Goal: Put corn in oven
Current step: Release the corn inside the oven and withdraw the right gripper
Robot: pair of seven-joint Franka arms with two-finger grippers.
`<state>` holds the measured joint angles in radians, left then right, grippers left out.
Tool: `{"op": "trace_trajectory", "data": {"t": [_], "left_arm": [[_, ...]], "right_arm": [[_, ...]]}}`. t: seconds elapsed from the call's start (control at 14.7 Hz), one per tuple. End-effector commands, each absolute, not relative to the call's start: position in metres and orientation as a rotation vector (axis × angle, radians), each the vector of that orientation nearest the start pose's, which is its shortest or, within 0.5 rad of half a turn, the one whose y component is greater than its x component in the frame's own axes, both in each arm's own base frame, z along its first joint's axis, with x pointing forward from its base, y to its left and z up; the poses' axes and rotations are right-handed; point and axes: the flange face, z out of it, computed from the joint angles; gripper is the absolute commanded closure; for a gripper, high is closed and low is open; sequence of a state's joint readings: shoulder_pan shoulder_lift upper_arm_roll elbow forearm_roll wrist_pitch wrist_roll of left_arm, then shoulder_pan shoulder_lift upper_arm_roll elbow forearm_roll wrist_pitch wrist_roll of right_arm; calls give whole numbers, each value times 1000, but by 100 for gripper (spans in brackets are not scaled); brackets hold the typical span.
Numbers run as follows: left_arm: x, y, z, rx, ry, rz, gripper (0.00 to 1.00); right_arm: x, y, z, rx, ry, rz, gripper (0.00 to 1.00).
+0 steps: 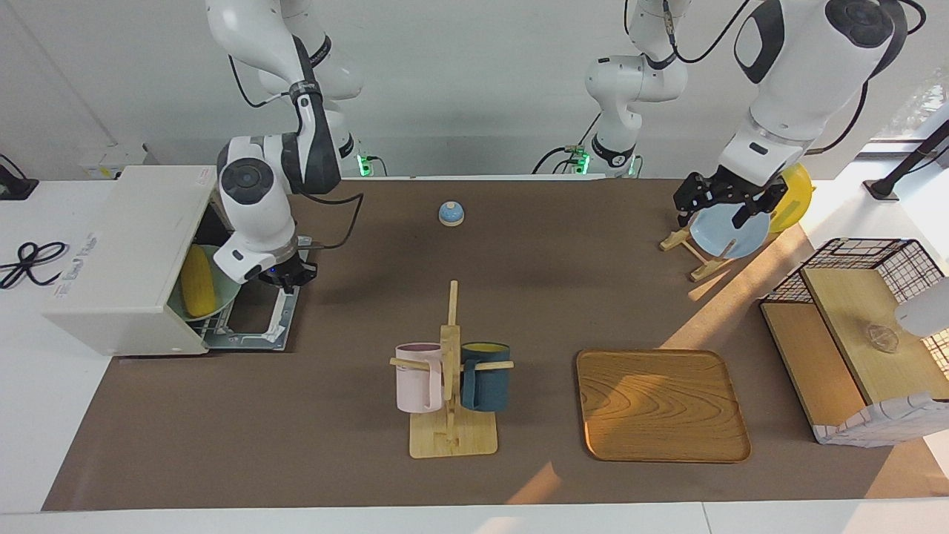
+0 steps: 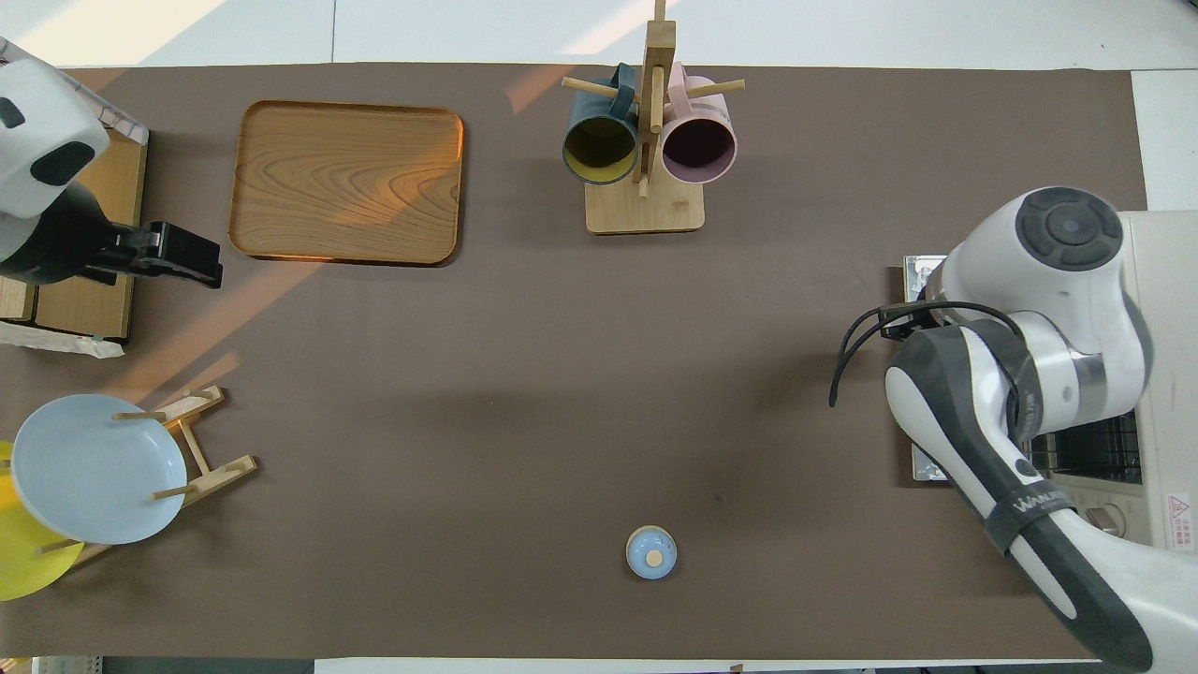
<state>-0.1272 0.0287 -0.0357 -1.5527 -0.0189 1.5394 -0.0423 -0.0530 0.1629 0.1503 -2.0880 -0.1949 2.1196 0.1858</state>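
i'm driving the right gripper (image 1: 285, 276), which hangs over the lowered oven door (image 1: 256, 315) with its fingertips pinched together and nothing between them. the corn (image 1: 197, 281) lies on a mint plate (image 1: 222, 293) on the rack inside the oven (image 1: 126, 256), beside and slightly below my hand, deeper into the cavity than the fingers, and well apart from them. so the corn looks delivered, and the step in hand, as i judge it, is backing out cleanly. to do that well i'd lift straight up and away from the oven mouth, keeping the wrist clear of the door frame and of the plate's rim, since a nudge there could slide plate and cob off the rack. if the door is to be shut, i'd come in under its free edge only once the arm is fully out. the left gripper (image 1: 725, 200) waits with its fingers spread, high up and off to one side of the blue plate (image 1: 730, 233) in the wooden rack (image 1: 686, 248).
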Motion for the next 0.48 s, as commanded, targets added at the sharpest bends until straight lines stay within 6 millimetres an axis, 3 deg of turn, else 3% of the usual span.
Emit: {"op": "trace_trajectory", "data": {"t": [0.0, 0.14, 0.41], "left_arm": [[530, -106, 606, -3113, 232, 129, 0], [527, -105, 595, -3119, 230, 92, 0], [535, -107, 596, -3145, 242, 15, 0]], "right_arm": [[556, 47, 308, -3268, 37, 201, 100], [552, 45, 302, -3268, 40, 223, 100], [549, 38, 290, -3276, 51, 267, 100]]}}
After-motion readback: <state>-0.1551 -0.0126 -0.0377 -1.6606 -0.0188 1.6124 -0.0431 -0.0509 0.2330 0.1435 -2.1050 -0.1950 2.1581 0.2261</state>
